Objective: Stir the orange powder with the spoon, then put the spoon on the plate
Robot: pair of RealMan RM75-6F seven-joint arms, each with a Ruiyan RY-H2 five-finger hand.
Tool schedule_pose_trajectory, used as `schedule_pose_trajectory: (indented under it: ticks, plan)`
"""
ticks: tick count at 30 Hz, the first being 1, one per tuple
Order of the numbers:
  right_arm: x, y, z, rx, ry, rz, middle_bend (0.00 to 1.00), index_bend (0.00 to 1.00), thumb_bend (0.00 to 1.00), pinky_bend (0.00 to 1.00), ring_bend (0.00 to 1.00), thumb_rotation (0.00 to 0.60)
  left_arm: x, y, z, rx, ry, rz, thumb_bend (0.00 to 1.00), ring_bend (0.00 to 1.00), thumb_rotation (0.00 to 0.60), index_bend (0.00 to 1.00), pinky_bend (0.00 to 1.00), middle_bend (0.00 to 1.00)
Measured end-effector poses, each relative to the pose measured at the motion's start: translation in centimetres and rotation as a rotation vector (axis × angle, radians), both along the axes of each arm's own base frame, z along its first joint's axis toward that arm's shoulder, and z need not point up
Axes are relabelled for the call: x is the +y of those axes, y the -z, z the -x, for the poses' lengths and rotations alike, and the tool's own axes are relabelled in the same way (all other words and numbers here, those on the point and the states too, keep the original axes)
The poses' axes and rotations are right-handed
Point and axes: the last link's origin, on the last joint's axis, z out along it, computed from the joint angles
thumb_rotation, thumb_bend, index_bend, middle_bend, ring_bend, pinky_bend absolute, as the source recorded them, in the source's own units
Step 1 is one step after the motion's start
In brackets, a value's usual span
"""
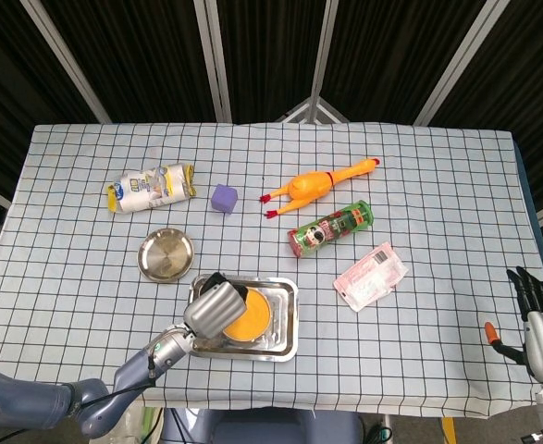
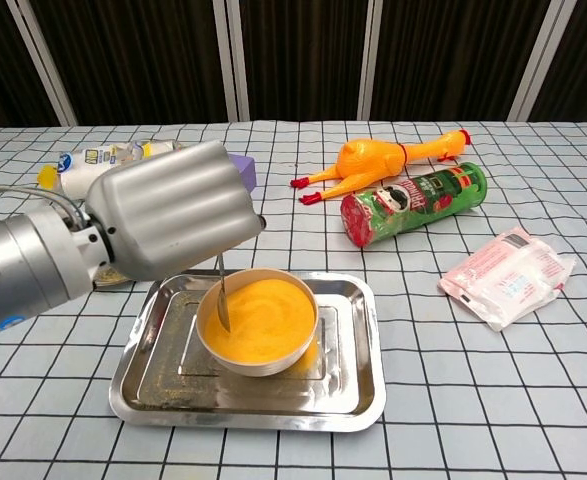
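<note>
A white bowl (image 2: 258, 355) of orange powder (image 2: 265, 318) stands in a steel tray (image 2: 353, 390); the same bowl (image 1: 245, 319) shows in the head view. My left hand (image 2: 168, 222) hovers over the bowl's left side and holds a spoon (image 2: 220, 297) that hangs down with its tip in the powder near the left rim. In the head view the left hand (image 1: 215, 309) covers the bowl's left part. A round steel plate (image 1: 166, 254) lies left of and behind the tray. My right hand (image 1: 537, 319) stays at the table's right edge with fingers apart, holding nothing.
Behind the tray lie a rubber chicken (image 2: 378, 157), a green chip can (image 2: 413, 203), a purple cube (image 1: 224, 198) and a white and yellow bag (image 1: 151, 188). A pink packet (image 2: 505, 273) lies to the right. Some orange powder lies spilled in the tray.
</note>
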Motion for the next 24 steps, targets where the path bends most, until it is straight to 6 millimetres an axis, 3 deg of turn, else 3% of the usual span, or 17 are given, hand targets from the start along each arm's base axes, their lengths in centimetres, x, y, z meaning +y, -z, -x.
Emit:
schedule_pose_trajectory:
  ticks: [10,24]
  plan:
    - [0.0,0.0,0.0,-0.004,-0.001,-0.001,0.0,0.0,0.41,0.0,0.0,0.6,-0.1,1.9,-0.1,0.037,0.002,0.008,0.66,1.0,0.6,0.84,0.97,1.0]
    - [0.0,0.0,0.0,-0.004,-0.001,-0.002,0.0,0.0,0.41,0.0,0.0,0.6,0.8,2.4,-1.7,-0.05,-0.031,-0.06,0.65,1.0,0.6,0.84,0.97,1.0]
